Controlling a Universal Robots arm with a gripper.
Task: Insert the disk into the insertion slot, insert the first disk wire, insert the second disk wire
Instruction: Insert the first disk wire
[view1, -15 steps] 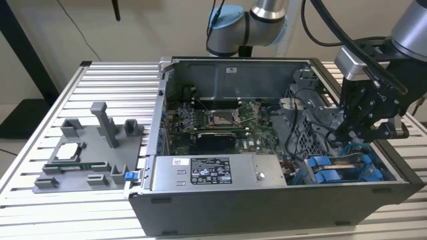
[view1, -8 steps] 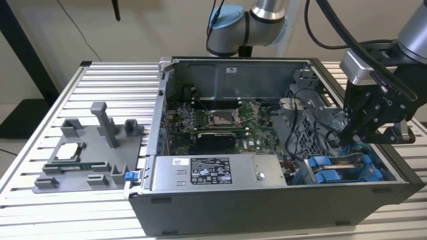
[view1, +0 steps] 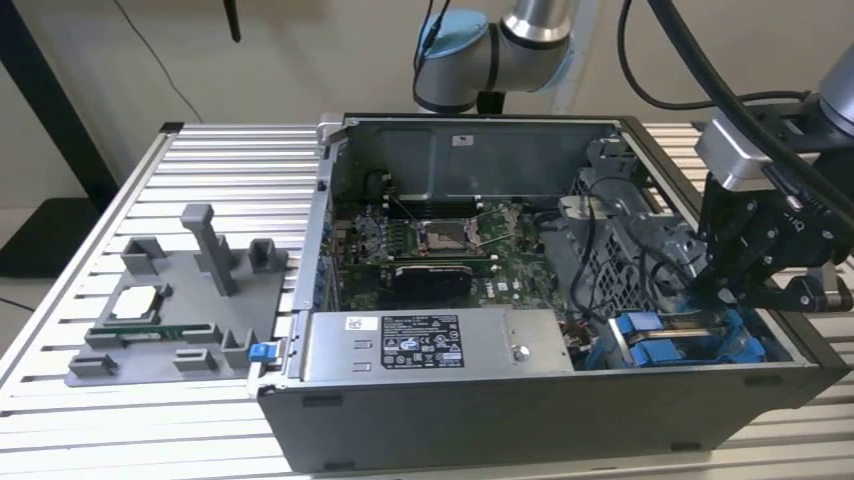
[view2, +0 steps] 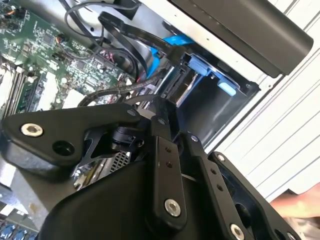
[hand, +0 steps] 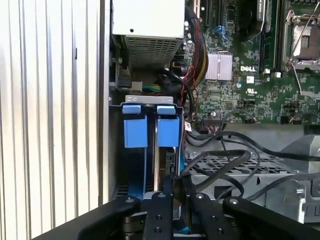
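Observation:
My gripper (view1: 731, 296) reaches into the front right corner of the open computer case, down at the insertion slot (hand: 150, 99). The disk (hand: 165, 155) sits edge-on in that grey bay, with two bright blue carrier tabs (hand: 135, 131) at its end. These blue parts (view1: 667, 342) lie just below the gripper in the exterior view. In the first wrist view my gripper (hand: 178, 183) is shut on the end of a black disk wire (hand: 220, 159) at the disk's near end. The second wrist view has the gripper (view2: 162, 109) beside the blue carrier (view2: 172, 42) and looping black wires (view2: 120, 90).
A perforated grey cage (hand: 240, 167) borders the bay, with cables draped over it. The green motherboard (view1: 427, 240) fills the case's middle. A grey box with a white sticker (view1: 427, 345) sits by the near wall. A grey fixture tray (view1: 174, 330) lies on the slatted table (view1: 227, 170).

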